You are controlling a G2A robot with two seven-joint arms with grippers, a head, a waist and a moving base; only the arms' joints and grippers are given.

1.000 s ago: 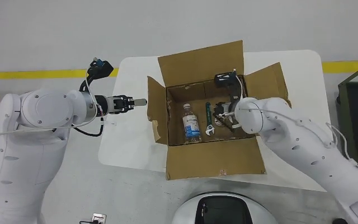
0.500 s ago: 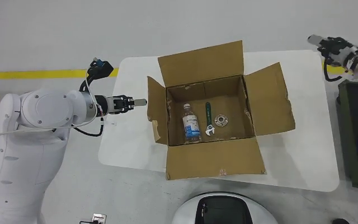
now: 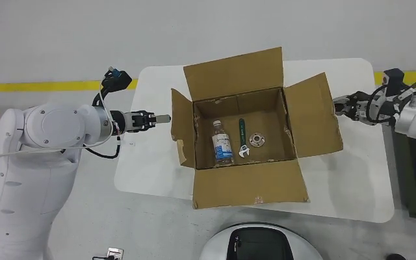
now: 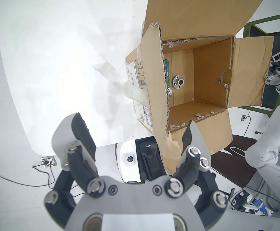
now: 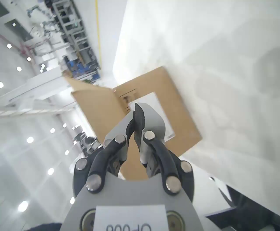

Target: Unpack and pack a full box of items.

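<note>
In the box (image 3: 250,185), bottle (image 3: 221,144) cap toward far wall, wrench (image 3: 242,138) parallel; left pincer (image 3: 166,119) spread, right pincer (image 3: 337,106) pressed together.

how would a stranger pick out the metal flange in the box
An open cardboard box stands on the white table. On its floor lie a clear bottle, a green-handled wrench and the metal flange. The flange alone is round: a small silver disc with a centre hole, beside the wrench.

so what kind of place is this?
Probably a robot lab in an industrial hall: a yellow floor line, metal racks and rows of ceiling lights.
</note>
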